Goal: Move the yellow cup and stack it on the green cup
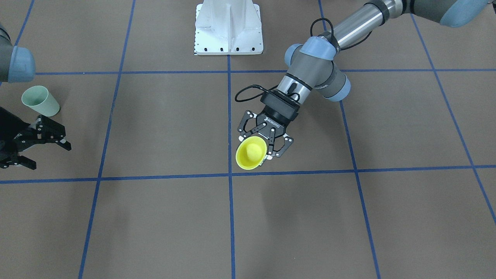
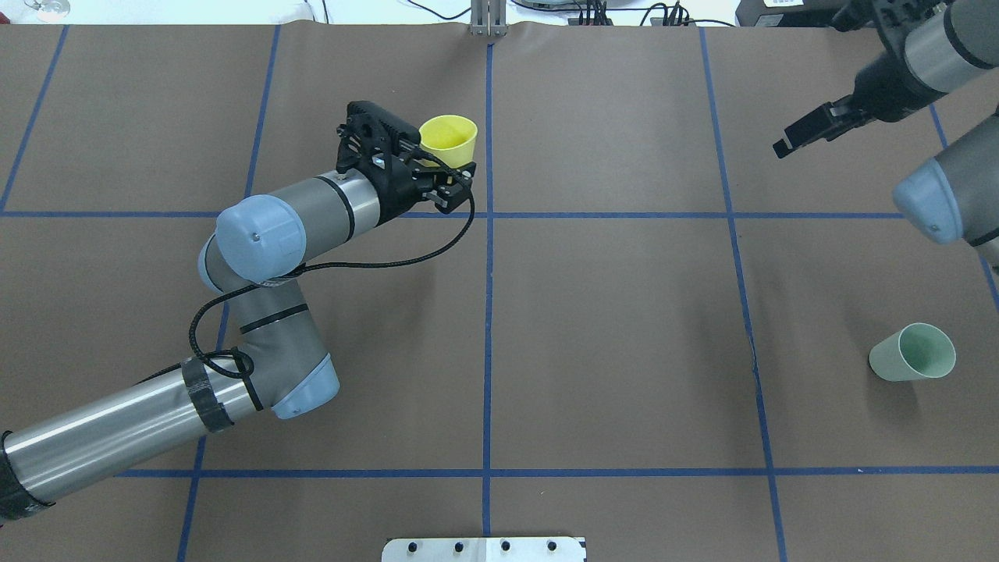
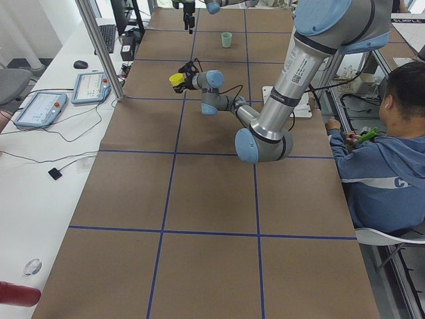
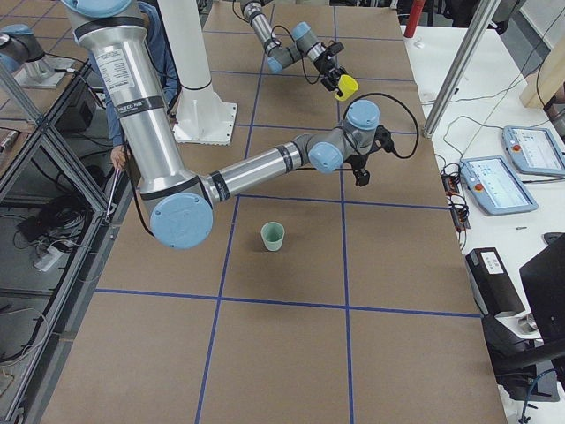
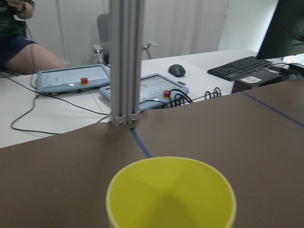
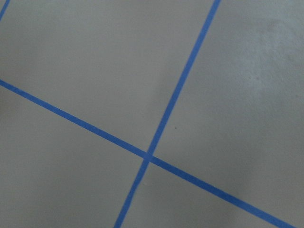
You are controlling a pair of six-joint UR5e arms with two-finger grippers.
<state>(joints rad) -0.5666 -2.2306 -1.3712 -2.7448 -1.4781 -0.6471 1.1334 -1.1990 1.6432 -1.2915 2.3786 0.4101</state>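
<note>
The yellow cup [image 1: 251,153] is small and bright, and wider at the top. The left gripper [image 1: 254,148] holds it by its sides, open end up. The pale green cup [image 2: 913,353] stands upright on the table [image 2: 609,351], far away on the right side.

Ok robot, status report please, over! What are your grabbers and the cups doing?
Left gripper shut on yellow cup. Right gripper open, empty. Green cup upright by right gripper, not stacked yet. Nothing in the way.
</note>
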